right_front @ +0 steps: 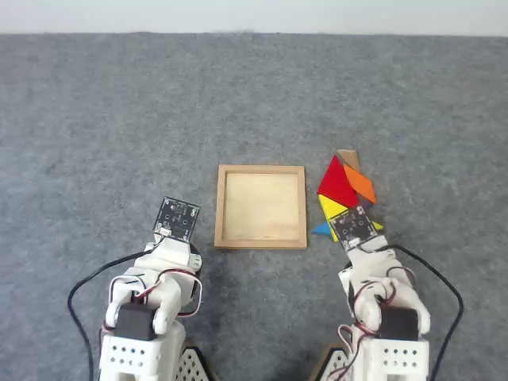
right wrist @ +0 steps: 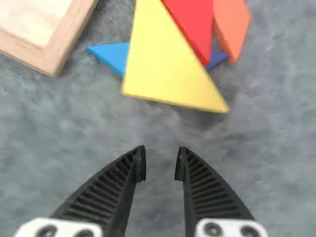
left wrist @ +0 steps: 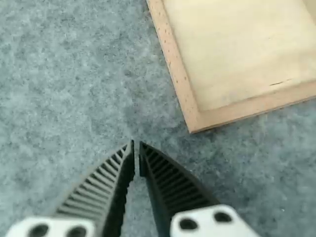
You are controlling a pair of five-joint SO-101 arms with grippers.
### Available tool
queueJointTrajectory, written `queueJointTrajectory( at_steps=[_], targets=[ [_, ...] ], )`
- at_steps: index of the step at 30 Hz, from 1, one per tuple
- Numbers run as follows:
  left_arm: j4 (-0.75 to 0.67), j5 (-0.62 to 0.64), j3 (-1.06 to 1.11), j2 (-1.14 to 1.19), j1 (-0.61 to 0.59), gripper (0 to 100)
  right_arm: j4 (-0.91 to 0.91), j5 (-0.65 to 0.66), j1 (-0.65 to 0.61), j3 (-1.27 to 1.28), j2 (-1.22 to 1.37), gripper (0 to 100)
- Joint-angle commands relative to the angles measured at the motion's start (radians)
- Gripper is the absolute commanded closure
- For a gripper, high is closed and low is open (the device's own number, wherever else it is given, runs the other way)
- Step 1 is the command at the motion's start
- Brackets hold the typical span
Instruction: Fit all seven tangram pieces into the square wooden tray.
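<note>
The square wooden tray (right_front: pixel 261 236) lies mid-table with nothing in it. To its right the tangram pieces lie in a pile: a red triangle (right_front: pixel 336 182), an orange piece (right_front: pixel 359 182), a yellow triangle (right_front: pixel 332 206), a blue piece (right_front: pixel 321 229) and a brown piece (right_front: pixel 348 156). In the right wrist view the yellow triangle (right wrist: pixel 168 69) overlaps the blue piece (right wrist: pixel 111 53), with the red triangle (right wrist: pixel 192 22) and orange piece (right wrist: pixel 229 22) on top. My right gripper (right wrist: pixel 160 165) hovers just short of the yellow triangle, open a little. My left gripper (left wrist: pixel 136 158) is shut over carpet beside the tray's corner (left wrist: pixel 195 123).
Grey carpet (right_front: pixel 119 119) covers the whole table, with wide free room to the left and behind the tray. Both arm bases (right_front: pixel 147 333) stand at the near edge with cables looping beside them.
</note>
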Motion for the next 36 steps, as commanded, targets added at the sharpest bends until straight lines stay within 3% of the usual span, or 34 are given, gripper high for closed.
queueJointTrajectory(
  at_steps=[1, 5, 12, 17, 23, 27, 33, 36],
  targets=[
    [0.003, -0.003, -0.01, -0.018, -0.003, 98, -0.035, 0.193, 0.131, -0.077, -0.012, 88.5],
    [0.003, -0.003, -0.01, -0.018, -0.003, 98, -0.033, 0.101, 0.252, -0.196, 0.001, 88.3],
    [0.003, -0.003, -0.01, -0.018, -0.003, 98, -0.007, 0.103, 0.125, -0.299, 0.113, 88.4],
    [0.003, -0.003, -0.01, -0.018, -0.003, 98, -0.047, 0.064, 0.096, -0.582, 0.496, 88.3],
    [0.003, -0.003, -0.01, -0.018, -0.003, 98, -0.027, 0.061, -0.096, -0.89, 1.076, 87.9],
    [0.003, -0.003, -0.01, -0.018, -0.003, 98, -0.038, 0.06, -0.186, -1.014, 1.323, 79.4],
    [0.003, -0.003, -0.01, -0.018, -0.003, 98, -0.038, 0.117, -0.292, -1.065, 1.466, 59.8],
    [0.003, -0.003, -0.01, -0.018, -0.003, 98, -0.088, 0.129, -0.337, -1.03, 1.504, 57.5]
  ],
)
